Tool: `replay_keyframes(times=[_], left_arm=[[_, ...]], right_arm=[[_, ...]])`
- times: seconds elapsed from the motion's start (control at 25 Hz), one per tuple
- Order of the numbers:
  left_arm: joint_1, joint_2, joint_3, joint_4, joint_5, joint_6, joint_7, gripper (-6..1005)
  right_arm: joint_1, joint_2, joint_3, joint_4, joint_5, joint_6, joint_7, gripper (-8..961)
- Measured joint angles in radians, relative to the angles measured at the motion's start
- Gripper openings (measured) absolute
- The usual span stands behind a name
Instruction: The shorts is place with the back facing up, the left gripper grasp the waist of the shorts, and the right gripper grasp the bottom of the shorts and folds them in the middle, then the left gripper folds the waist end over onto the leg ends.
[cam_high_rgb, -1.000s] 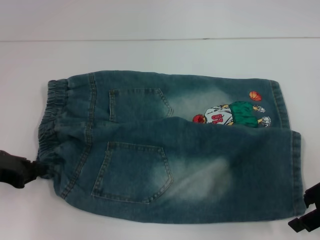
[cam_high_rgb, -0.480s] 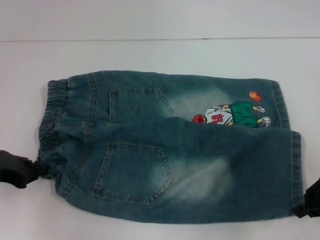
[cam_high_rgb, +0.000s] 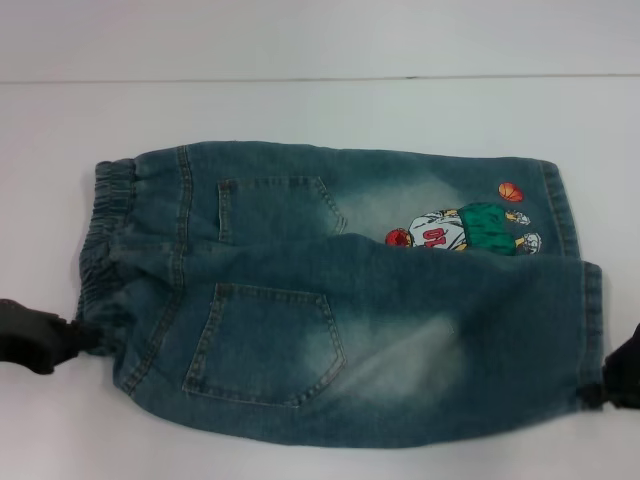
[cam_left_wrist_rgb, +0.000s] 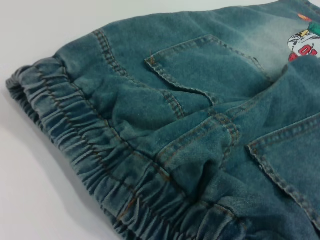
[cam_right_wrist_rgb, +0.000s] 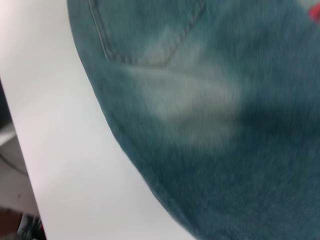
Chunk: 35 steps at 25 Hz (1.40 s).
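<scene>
Currently the shorts (cam_high_rgb: 340, 290) are laid flat, back up, on the white table (cam_high_rgb: 320, 110), waist (cam_high_rgb: 100, 250) toward the robot's left, hems toward its right. The left gripper (cam_high_rgb: 40, 335) is seen at the near waist corner, touching the gathered band; it is clenched on the cloth. The right gripper (cam_high_rgb: 620, 370) is seen at the near hem corner (cam_high_rgb: 592, 390), mostly cut off by the frame edge, so its state can't be told.

Risks, as judged: if only one denim layer is pinched at either corner, the lengthwise fold is likely to come out skewed. The near leg is already lapped over the far one w/ the cartoon print (cam_high_rgb: 460, 230), so bunching along that ridge is possible. A shallow bite on thick elastic could be lost mid-lift.

Surface: smooth, plain white; a seam line is visible toward the far side. Little else of the room is shown.
</scene>
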<state>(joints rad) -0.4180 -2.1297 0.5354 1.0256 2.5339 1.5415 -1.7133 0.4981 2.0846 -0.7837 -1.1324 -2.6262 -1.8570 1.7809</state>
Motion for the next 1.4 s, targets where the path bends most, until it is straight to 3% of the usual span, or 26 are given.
replay_keyframes(times=[0.16,0.2,0.32,0.56,0.8,0.96,1.2,1.4], left_arm=[[-0.001,0.015,-0.006,0.041,-0.002,0.041,-0.061,90],[-0.013,0.031,-0.008,0.086,-0.004,0.087,-0.131,90],[-0.034,0.035,-0.009,0.132,-0.006,0.118,-0.195,90],[-0.117,0.019,0.001,0.176,-0.002,0.097,-0.304,90],[-0.181,-0.001,0.039,0.167,0.005,-0.055,-0.339,90],[-0.193,-0.016,0.117,0.13,0.007,-0.223,-0.358,90],[-0.216,-0.011,0.272,-0.002,0.008,-0.446,-0.399,87],[-0.237,-0.018,0.33,-0.065,0.008,-0.586,-0.398,82]], right_arm=[[-0.002,-0.02,0.12,-0.036,0.044,-0.066,-0.068,42],[0.001,-0.024,0.158,-0.046,0.051,-0.08,-0.086,42],[0.007,-0.027,0.247,-0.077,0.092,-0.078,-0.12,43],[0.005,-0.001,0.288,-0.116,0.182,0.075,-0.074,43],[0.014,0.002,0.277,-0.09,0.248,0.243,0.017,43],[0.022,-0.002,0.271,-0.047,0.262,0.37,0.068,43],[0.041,-0.003,0.238,0.03,0.254,0.49,0.097,42],[0.065,-0.006,0.187,0.113,0.253,0.609,0.117,42]])
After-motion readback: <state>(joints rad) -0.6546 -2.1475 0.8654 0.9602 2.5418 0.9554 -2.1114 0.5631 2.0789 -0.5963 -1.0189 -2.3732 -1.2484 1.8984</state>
